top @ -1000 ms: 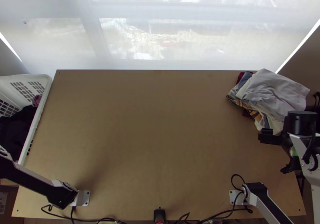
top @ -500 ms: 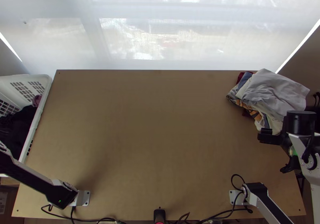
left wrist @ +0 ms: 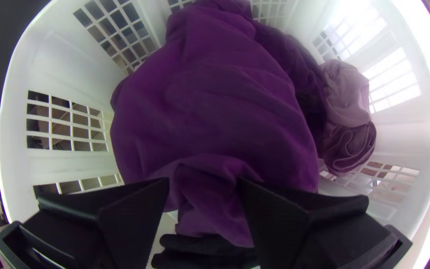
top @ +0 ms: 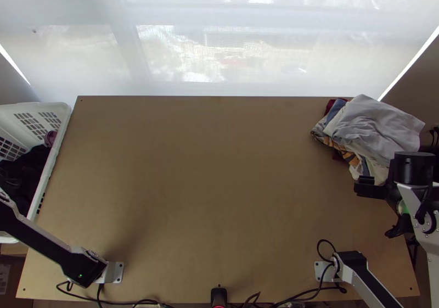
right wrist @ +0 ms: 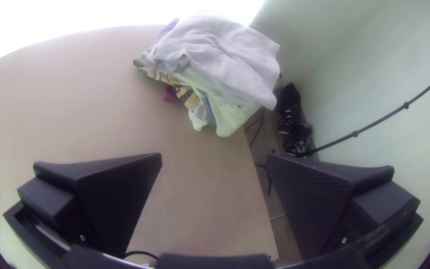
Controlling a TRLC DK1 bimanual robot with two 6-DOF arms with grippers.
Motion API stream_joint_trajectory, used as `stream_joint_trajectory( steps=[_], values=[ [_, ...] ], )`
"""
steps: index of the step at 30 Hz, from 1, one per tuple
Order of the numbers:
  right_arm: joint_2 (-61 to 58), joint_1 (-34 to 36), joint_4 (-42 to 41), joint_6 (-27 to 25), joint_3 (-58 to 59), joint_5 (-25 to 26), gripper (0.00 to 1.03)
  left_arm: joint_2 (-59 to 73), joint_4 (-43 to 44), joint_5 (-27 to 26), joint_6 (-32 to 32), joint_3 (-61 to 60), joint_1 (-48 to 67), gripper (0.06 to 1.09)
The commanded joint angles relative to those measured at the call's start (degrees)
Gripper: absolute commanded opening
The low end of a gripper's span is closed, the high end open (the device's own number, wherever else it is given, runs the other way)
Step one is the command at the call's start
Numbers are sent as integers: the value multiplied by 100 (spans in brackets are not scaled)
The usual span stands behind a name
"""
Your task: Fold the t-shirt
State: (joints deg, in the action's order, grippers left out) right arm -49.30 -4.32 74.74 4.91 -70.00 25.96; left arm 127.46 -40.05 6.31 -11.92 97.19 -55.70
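Over the laundry basket: left arm shifted, pick apparently being lined up

At the table's left side, a change is noted in the left arm (top: pixel 49 247): compared with the two earlier top views, its outer part is swung farther up the picture, and more of the near end of the white laundry basket (left wrist: pixel 65 65) is uncovered. The right arm (top: pixel 370 280) is seen unchanged, as is the stack of folded clothes (top: pixel 378 127) at the table's far right corner.

Inside the basket, a purple garment (left wrist: pixel 210 104) lies bunched, with a pink garment (left wrist: pixel 344 94) beside it. The left gripper (left wrist: pixel 204 182) is held at the purple garment, fingers parted, a ridge of cloth seen between them; no pinch is made out. The right gripper (right wrist: pixel 214 157) is held near the stack, fingers spread wide, nothing between them.

The purple garment is judged to be the t-shirt, though neither sleeve nor collar can be told. From the shift, the task is read as at its fetching stage, with folding not begun. A firm pinch and a lift onto the table (top: pixel 219 171) are called for next; a shallow grip could slip, or neighbouring cloth be dragged along.
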Motion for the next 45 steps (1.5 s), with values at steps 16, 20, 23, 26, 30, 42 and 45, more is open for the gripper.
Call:
stream_joint_trajectory(
  steps=[16, 20, 23, 26, 30, 42, 45],
  values=[
    [-10, 98, 85, 19, -76, -38, 98, -529, 6, 99, 32, 301, 130, 10],
    [-10, 106, 67, 28, -49, -73, 98, -1408, -565, -551, -170, 811, 235, 10],
    [-10, 115, 41, 45, -23, -91, 98, -2076, -644, -806, -442, 1145, 341, 10],
    [-10, 115, 41, 45, -23, -108, 98, -2700, -635, -1123, -671, 1505, 481, 10],
    [26, 124, 41, 45, -23, -108, 98, -3386, -539, -1589, -1154, 1997, 710, 10],
    [87, 150, 41, 45, -14, -108, 98, -5512, 200, -2186, -1154, 1909, 3856, 10],
    [113, 186, 41, 45, -23, -117, 98, -5846, -134, -2090, -1225, 1505, 5438, 10]
  ],
)
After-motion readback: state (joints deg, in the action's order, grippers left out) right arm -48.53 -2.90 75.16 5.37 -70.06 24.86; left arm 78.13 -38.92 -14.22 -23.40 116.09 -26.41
